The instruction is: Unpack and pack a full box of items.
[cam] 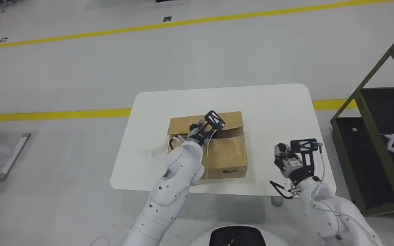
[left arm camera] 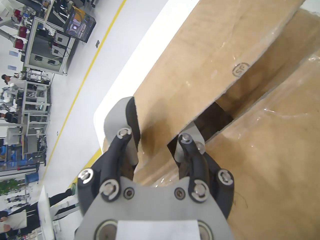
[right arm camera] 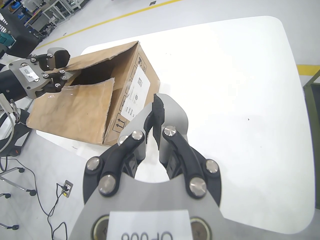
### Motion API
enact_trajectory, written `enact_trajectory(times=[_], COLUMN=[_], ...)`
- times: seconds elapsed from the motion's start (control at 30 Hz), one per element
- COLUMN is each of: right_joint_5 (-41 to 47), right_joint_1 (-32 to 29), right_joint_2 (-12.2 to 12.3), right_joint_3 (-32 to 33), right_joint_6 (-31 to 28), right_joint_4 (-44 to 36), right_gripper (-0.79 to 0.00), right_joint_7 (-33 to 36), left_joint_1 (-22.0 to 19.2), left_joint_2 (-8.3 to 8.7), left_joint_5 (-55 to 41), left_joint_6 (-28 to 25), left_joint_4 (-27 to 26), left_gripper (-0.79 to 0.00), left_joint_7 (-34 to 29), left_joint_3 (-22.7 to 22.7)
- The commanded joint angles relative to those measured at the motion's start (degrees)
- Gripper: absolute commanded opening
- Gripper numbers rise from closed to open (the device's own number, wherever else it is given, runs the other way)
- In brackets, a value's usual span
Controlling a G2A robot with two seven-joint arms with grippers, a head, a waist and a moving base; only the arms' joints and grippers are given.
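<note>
A brown cardboard box sits in the middle of the white table. Its far top flap is lifted, the near flap lies almost flat, and a dark gap shows between them. My left gripper is at the raised flap's edge, open, one finger on the outer face and the other under it inside the box. The box's contents are hidden. My right gripper hangs shut and empty over the table to the right of the box.
Bare tabletop stretches right of and behind the box. A dark green metal frame stands on the floor beyond the table's right edge. Cables and a floor socket lie below the near table edge.
</note>
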Motion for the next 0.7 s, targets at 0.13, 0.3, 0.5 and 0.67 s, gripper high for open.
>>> enact_trajectory(times=[0.13, 0.3, 0.5, 0.67], right_joint_5=[0.09, 0.11, 0.22, 0.08], right_joint_1=[-0.24, -0.6, -0.71, -0.74], right_joint_2=[0.03, 0.09, 0.12, 0.16], right_joint_3=[-0.04, 0.21, 0.25, 0.25], right_joint_6=[0.22, 0.33, 0.45, 0.44], right_joint_4=[-0.1, -0.56, -0.8, -0.94], right_gripper=[-0.785, -0.785, -0.785, -0.785], right_joint_7=[-0.27, -0.48, -0.68, -0.81], left_joint_1=[2.84, 5.36, 4.98, 0.21], left_joint_2=[0.28, 0.53, 0.44, -0.19], left_joint_5=[0.97, 0.75, 1.91, 5.67], left_joint_6=[-1.44, -3.16, -3.64, -2.06], left_joint_4=[-4.2, -8.74, -9.67, -5.96], left_gripper=[-0.785, -0.785, 0.0, 0.0], left_joint_7=[-0.6, -1.93, -2.71, 0.55], left_joint_3=[-0.87, -1.87, -2.36, -1.07])
